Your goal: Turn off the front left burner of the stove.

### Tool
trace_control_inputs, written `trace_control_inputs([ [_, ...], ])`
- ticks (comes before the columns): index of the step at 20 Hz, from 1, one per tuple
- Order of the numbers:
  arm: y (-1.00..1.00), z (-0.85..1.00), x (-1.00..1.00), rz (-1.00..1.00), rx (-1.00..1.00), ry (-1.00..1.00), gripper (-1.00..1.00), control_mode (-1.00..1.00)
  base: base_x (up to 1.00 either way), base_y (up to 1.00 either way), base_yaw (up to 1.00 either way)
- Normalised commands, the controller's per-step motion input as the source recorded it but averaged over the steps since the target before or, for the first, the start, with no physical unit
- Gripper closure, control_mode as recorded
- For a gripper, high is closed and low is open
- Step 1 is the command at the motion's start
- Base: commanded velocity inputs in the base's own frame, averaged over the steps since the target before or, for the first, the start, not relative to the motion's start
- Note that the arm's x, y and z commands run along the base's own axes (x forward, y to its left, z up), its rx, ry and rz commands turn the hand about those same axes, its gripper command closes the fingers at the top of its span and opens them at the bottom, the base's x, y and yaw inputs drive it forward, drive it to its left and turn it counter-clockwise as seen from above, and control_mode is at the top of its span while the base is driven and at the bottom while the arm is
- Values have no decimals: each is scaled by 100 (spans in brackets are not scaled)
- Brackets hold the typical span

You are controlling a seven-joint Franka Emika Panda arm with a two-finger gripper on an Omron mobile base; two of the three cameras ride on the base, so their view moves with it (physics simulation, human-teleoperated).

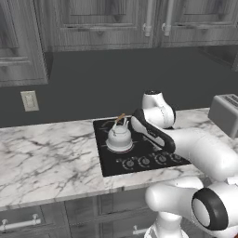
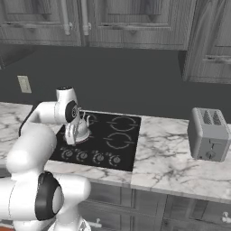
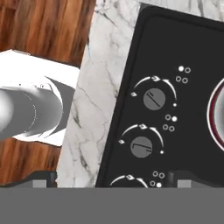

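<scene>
The two small dark finger tips of the gripper [image 3: 111,178] stand wide apart, one over the brown wooden floor, the other over the flat black glass stove [image 3: 183,39], holding nothing. Between them, at the near edge of the hand view, sits a partly cut-off white dial arc. Just beyond it lies a small round grey-black knob [image 3: 141,147] with its pointer line in line with the arc's end mark, and farther on a second like knob [image 3: 154,99], this one turned. Beside each knob a cluster of four dots has one filled white, marking which burner it serves.

Out to the stove-side finger, the front left burner [image 3: 215,117] shows as a grey ring with a reddish rim, so it appears lit. In the left base view a silver kettle [image 1: 119,136] stands on it, farther from the knob row.

To do the step well, I would read the dot clusters first and pick the matching knob, centre the fingers over it, lower, close squarely on its rim, then rotate the pointer to the off mark without slipping.
</scene>
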Motion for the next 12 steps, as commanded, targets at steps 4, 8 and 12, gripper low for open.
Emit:
trace_control_inputs([
  [4, 32, -13, 23, 25, 0, 8, -100, -100, 0, 0, 0],
  [8, 29, -19, 16, 18, 0, 8, -100, -100, 0, 0, 0],
  [12, 18, -28, 10, 12, 8, 5, -100, -100, 0, 0, 0],
])
